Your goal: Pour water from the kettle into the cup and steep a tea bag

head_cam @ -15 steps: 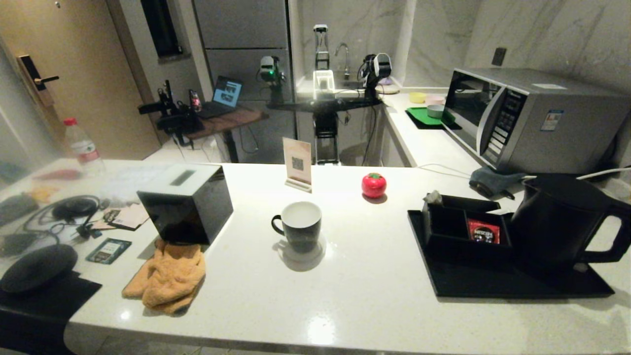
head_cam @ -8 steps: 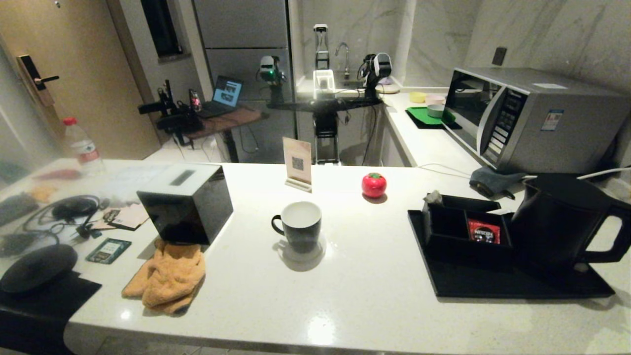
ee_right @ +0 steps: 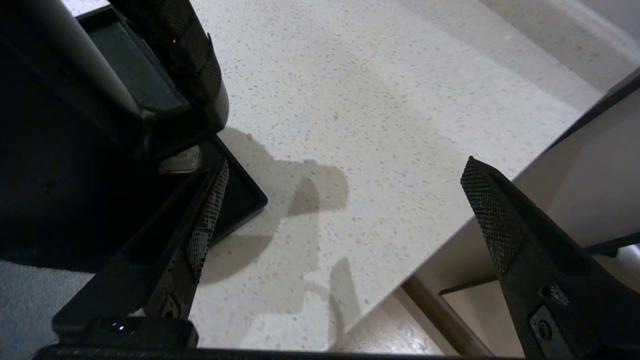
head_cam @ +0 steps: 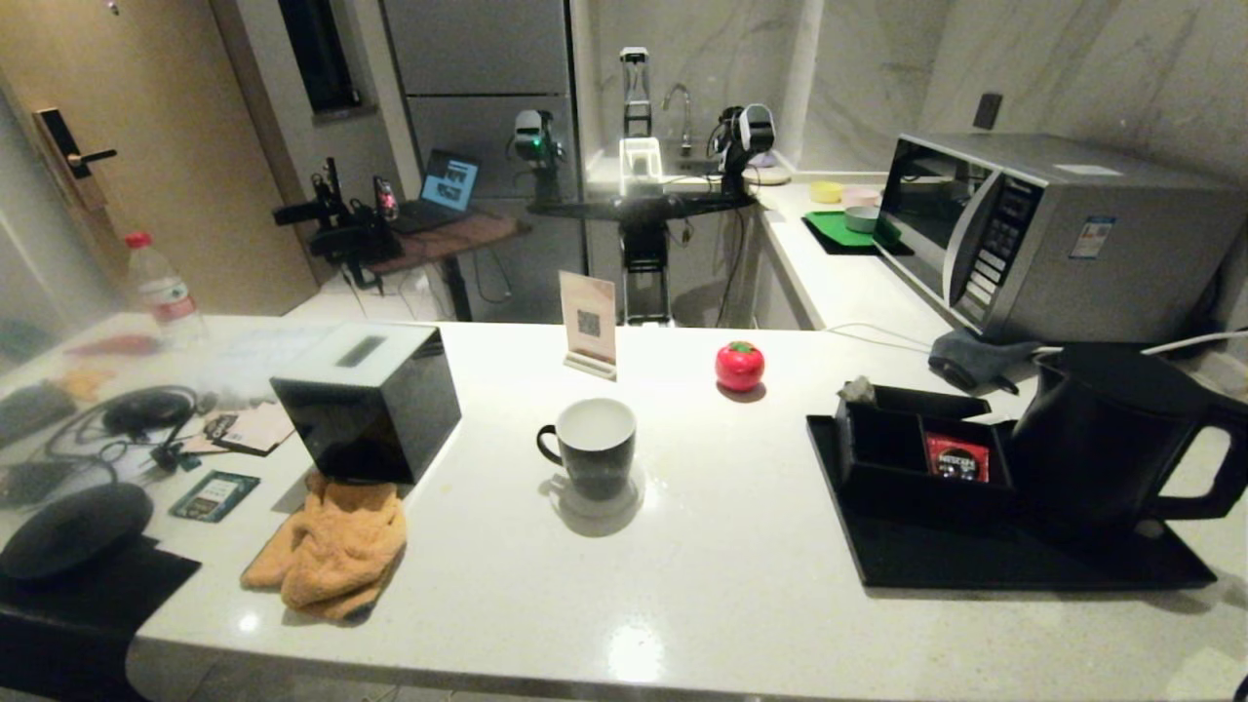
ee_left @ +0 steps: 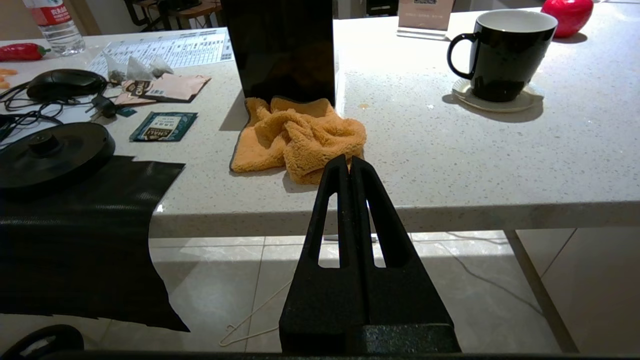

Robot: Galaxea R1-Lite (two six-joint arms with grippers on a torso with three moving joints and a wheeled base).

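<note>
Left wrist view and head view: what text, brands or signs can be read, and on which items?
"CHALI": dark teal sachet on the counter, left wrist view.
Brand on the red sachet in the black compartmented box: too blurred to be sure.
QR code, no readable words: card stand.
Bottle label, printed sheet, tan sachet, microwave sticker: too small to read.

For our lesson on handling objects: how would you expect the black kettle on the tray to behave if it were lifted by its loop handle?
The kettle looks rigid, so probably no flexing. Its broad body suggests weight, more so if filled, which cannot be seen. The loop handle sits to one side, so it may swing spout-down when lifted off the tray.
</note>
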